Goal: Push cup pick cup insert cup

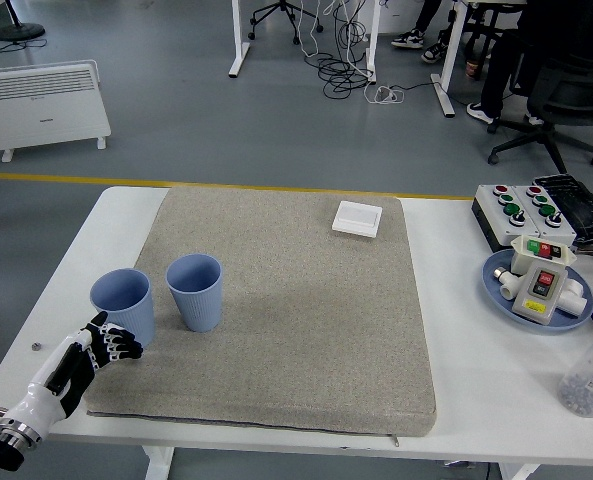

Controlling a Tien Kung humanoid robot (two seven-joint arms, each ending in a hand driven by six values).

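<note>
Left hand [88, 355] at bench [456, 300] near-left corner, fingers loosely spread, empty, just below left blue cup [123, 303]. Second blue cup [195, 291] just right. Push low, toward neighbour, avoid tipping.

On the mat [296, 320] you have two cups: the left cup [123, 305] at its left edge, the right cup [195, 291] just beside it, seemingly apart.

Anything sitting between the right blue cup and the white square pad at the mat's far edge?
Nothing: the head view shows only bare grey mat between the right blue cup and the white square pad.
</note>
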